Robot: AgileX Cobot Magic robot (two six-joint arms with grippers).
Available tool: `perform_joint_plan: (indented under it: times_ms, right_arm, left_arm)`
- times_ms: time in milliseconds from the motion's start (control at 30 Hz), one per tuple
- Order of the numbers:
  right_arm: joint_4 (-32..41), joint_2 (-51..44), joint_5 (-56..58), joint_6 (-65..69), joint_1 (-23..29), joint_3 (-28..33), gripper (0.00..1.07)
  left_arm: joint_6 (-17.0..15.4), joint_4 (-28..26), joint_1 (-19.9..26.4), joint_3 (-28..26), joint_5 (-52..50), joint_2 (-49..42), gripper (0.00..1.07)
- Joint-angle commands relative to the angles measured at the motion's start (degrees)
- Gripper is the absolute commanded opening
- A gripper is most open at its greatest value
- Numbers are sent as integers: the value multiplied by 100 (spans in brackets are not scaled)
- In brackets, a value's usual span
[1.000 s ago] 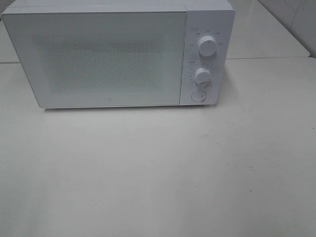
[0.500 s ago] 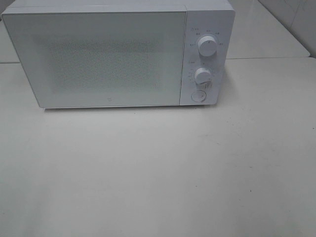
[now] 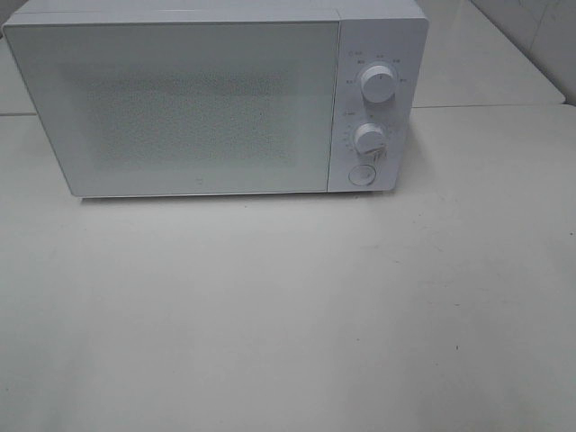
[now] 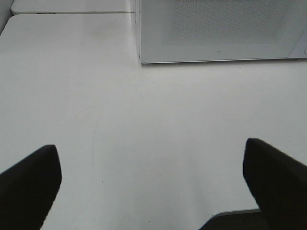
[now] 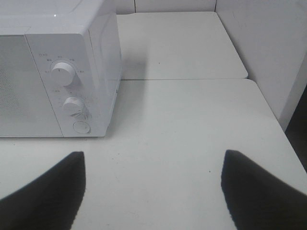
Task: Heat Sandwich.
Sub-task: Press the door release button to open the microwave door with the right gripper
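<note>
Only the right gripper has moved since earlier.

Exterior high: the white microwave [image 3: 198,108], door shut, stands on a pale, scuffed table [image 3: 288,315]; the writing around its dials is too small to read.

Left wrist: the left gripper [image 4: 151,149] has its jaws wide apart and empty, in front of the microwave.

Right wrist: the right gripper [image 5: 153,157] has its jaws apart and empty; a white wall [image 5: 259,48] stands beyond the microwave's dial side.

The sandwich shows in no view.

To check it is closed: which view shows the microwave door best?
Exterior high: the whole door shows, closed. The left wrist view shows only a lower part, the right wrist view only a strip beside the knobs.

Matte black, wedge-shaped gripper fingers [image 4: 29,187]
</note>
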Motion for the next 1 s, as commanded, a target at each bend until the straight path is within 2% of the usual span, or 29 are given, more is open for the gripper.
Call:
perform_joint_plan:
  times_ms: [33,633,967,1000]
  right_arm:
    - [-11,327,-361,-6,-29,-29,76]
    - [-34,2435,-2045,201,-29,-29,76]
    - [-57,3587,-3323,201,-29,-17,76]
    - [-57,3770,-3753,201,-29,92,76]
  left_arm:
    - [-34,-40,23,6,-23,-86,97]
    - [-34,-40,23,6,-23,-86,97]
    - [-34,-40,23,6,-23,-86,97]
    - [-34,-40,23,6,-23,-86,97]
